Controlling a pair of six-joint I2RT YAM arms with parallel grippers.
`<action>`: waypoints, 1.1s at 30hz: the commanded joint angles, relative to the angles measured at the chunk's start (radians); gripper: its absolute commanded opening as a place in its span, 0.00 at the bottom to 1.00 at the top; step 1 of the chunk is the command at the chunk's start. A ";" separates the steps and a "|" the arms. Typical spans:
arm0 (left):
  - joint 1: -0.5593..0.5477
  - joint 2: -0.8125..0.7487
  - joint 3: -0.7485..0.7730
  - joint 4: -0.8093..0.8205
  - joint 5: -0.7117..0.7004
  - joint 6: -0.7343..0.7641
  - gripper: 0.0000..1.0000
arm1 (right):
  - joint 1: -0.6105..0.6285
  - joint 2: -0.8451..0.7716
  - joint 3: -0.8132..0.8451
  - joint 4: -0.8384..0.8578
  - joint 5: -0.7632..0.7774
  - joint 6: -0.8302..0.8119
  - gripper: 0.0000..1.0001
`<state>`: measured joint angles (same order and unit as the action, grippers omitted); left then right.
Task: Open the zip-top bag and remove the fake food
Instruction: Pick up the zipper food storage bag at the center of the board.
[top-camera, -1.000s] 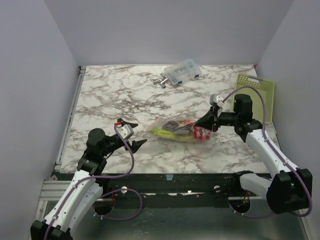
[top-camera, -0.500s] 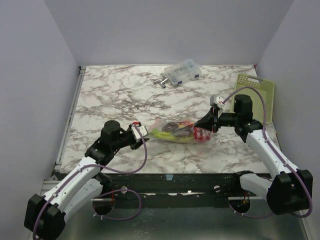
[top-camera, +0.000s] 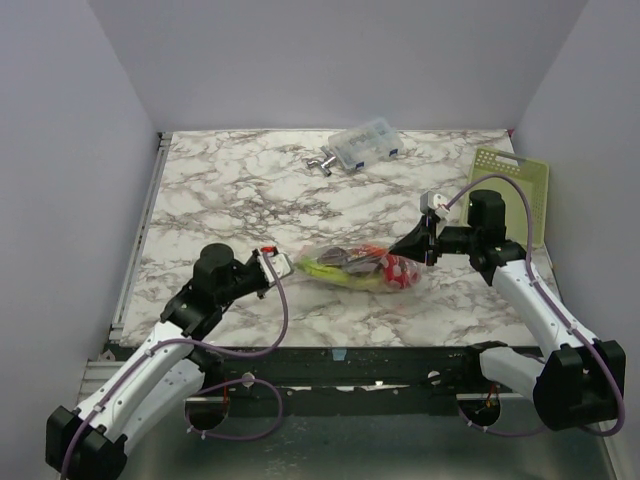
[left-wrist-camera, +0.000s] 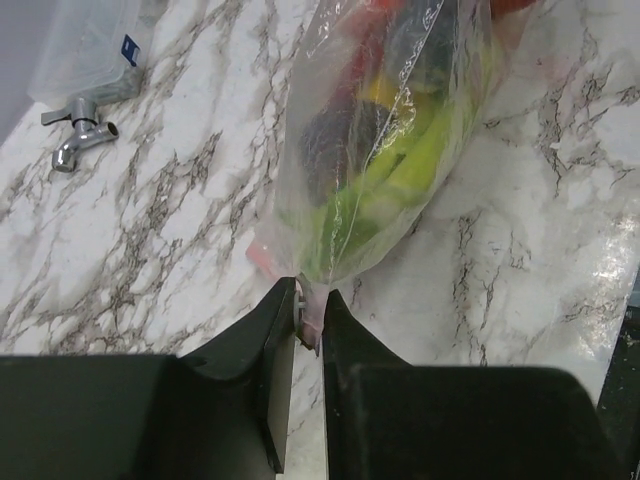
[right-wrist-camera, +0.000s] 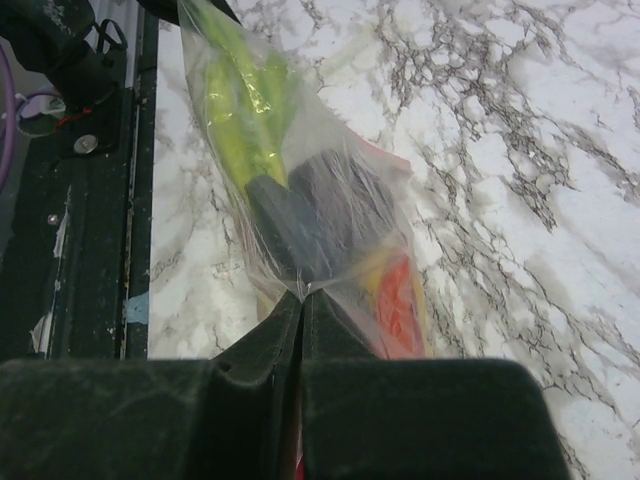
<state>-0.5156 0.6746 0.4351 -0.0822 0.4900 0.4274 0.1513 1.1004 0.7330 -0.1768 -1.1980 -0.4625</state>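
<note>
The zip-top bag (top-camera: 352, 266) lies stretched between both arms at the middle of the marble table (top-camera: 220, 190). Through its clear film the fake food (top-camera: 375, 262) shows as yellow-green, dark purple, red and orange pieces. My left gripper (top-camera: 284, 264) is at the bag's left end. In the left wrist view the left gripper (left-wrist-camera: 311, 312) is shut on a pink corner of the bag (left-wrist-camera: 385, 150). My right gripper (top-camera: 406, 248) holds the bag's right end. In the right wrist view its jaws (right-wrist-camera: 303, 293) pinch the film of the bag (right-wrist-camera: 290, 170), fingers pressed together.
A small clear plastic box (top-camera: 366, 143) with blue latches and a metal fitting (top-camera: 322, 161) sit at the table's far edge. A green basket (top-camera: 516, 190) stands at the far right, behind the right arm. The black table frame (top-camera: 340, 362) runs along the near edge.
My left arm has swung right to the bag's left end and its jaws have shut on the pink corner. The right gripper has kept its hold; the bag now looks pulled longer.
</note>
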 joint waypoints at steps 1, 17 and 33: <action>-0.006 -0.043 0.101 -0.109 0.017 0.016 0.00 | -0.008 -0.022 0.005 -0.028 0.007 -0.032 0.07; -0.033 0.175 0.557 -0.433 0.104 -0.205 0.00 | 0.009 0.219 0.546 -1.006 -0.077 -0.650 0.89; -0.274 0.430 0.901 -0.562 -0.095 -0.350 0.00 | 0.443 0.264 0.705 -0.636 0.230 -0.059 0.99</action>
<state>-0.7479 1.0733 1.2514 -0.6052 0.4793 0.1265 0.5747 1.3315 1.3834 -0.8688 -1.0630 -0.6350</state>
